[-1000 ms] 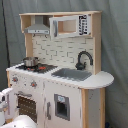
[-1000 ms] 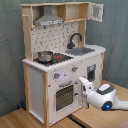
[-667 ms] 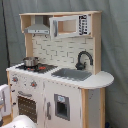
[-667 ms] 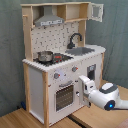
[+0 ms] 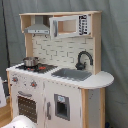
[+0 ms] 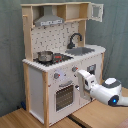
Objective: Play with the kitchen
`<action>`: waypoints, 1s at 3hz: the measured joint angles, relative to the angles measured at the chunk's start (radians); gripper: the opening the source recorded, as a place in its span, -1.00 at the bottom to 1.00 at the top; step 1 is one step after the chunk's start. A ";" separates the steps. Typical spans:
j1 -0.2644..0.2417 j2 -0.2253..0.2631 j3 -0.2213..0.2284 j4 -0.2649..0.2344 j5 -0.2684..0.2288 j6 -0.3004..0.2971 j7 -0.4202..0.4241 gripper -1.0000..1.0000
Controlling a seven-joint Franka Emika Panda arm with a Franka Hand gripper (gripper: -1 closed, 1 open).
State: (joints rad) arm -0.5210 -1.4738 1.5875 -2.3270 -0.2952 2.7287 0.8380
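We see the kitchen (image 5: 55,75) standing upright against a grey curtain (image 5: 112,45) in both exterior views, filling most of each frame. In the second exterior view it rests on a wooden tabletop (image 6: 95,116), which the first exterior view barely shows.

On its worktop (image 5: 100,80) a small metal pot (image 5: 30,61) sits on the red-ringed hob (image 5: 42,67), with the grey sink (image 5: 72,74) just beside it and the black faucet (image 5: 83,59) arching over the sink's back edge. Above are the hood (image 5: 37,27) and a cabinet with a windowed door (image 5: 70,26). In the first exterior view that door stands open and faces us; in the second exterior view a small door (image 6: 96,12) at the upper corner stands swung open.

The arm shows clearly only in the second exterior view: a white arm (image 6: 107,92) reaches in from the second exterior view's right, and its gripper (image 6: 84,80) is out in front of the kitchen's front panel, beside the oven door (image 6: 65,96) and just below the knobs (image 6: 56,76). The fingers are spread, and they do not touch the panel. In the first exterior view only a pale blurred shape (image 5: 20,122) at the bottom edge, below the oven door, and a white part at the left edge show, too unclear to identify.
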 joint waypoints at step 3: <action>-0.039 -0.002 -0.038 0.101 -0.080 0.059 -0.287 1.00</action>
State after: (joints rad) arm -0.5603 -1.4760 1.5498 -2.2256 -0.3752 2.7878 0.5507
